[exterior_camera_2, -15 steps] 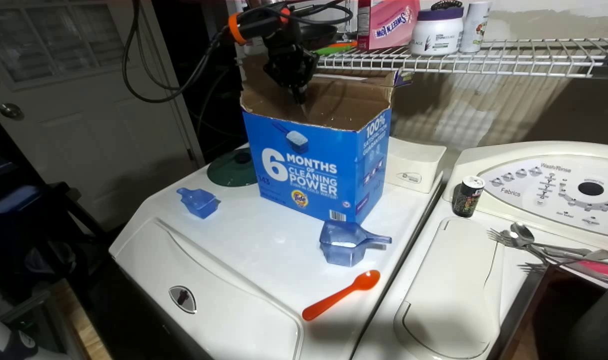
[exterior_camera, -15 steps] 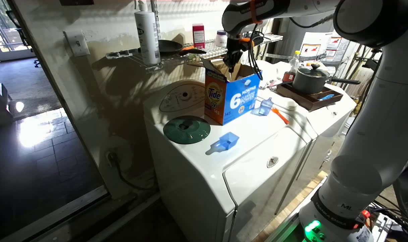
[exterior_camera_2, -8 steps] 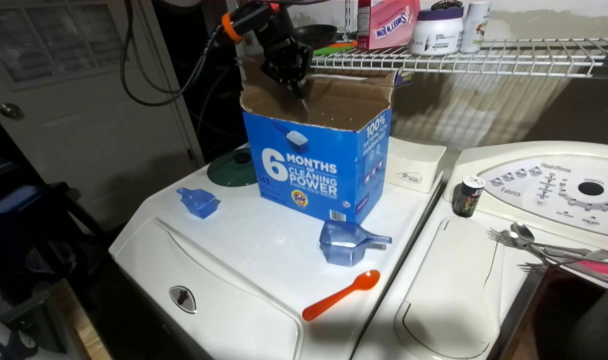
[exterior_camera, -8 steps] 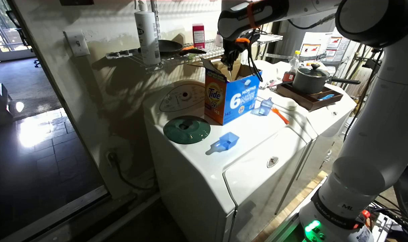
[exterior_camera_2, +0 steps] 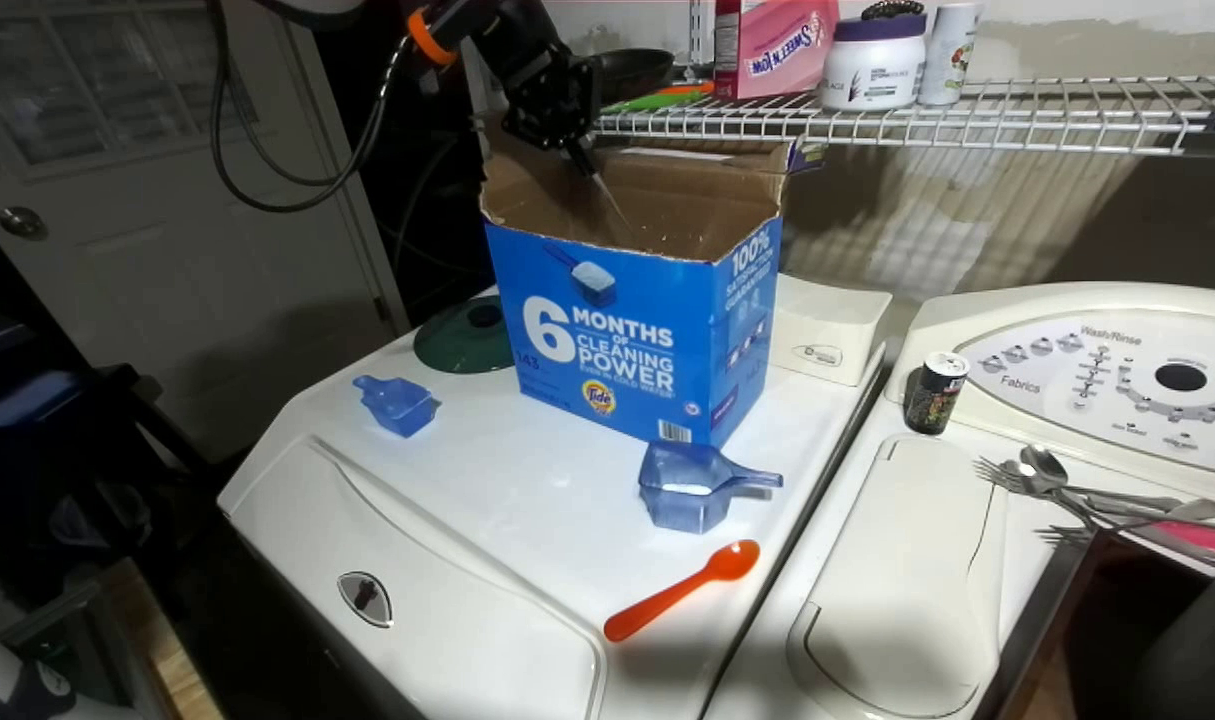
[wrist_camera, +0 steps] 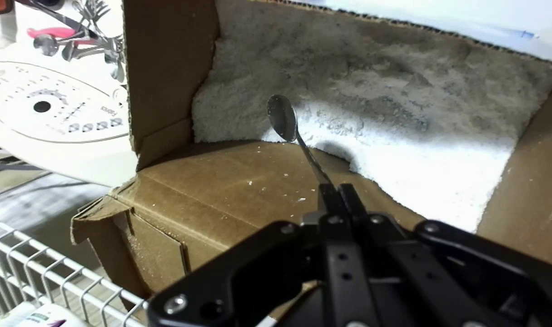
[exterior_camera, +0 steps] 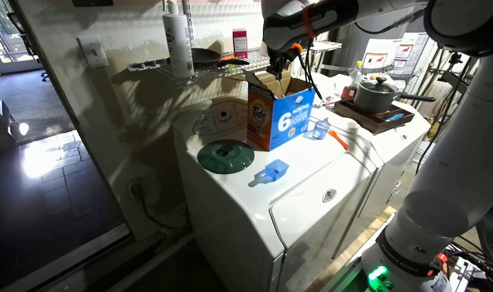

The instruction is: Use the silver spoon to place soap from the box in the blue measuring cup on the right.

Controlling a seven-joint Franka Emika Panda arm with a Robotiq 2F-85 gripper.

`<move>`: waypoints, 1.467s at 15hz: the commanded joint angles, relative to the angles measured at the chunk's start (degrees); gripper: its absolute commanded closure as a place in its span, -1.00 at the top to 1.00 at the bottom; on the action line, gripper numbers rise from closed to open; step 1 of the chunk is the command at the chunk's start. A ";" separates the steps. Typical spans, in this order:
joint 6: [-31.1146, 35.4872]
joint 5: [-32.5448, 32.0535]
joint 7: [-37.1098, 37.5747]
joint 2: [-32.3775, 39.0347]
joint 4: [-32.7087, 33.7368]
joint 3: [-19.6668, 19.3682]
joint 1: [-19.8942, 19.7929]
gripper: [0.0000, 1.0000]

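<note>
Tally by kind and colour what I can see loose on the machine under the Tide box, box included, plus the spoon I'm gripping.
Cardboard box: 1
Blue measuring cups: 2
Orange spoon: 1
Silver spoon, in the gripper: 1
Green lid: 1
Total: 6

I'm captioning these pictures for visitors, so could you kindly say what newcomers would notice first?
Probably the big blue box, open on the white appliance. Next, the silver spoon in the gripper, angled down into that box, and the orange spoon lying on the same appliance.
</note>
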 commanded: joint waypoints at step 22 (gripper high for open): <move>4.92 6.67 0.43 -7.49 -6.39 2.21 -0.03 -0.98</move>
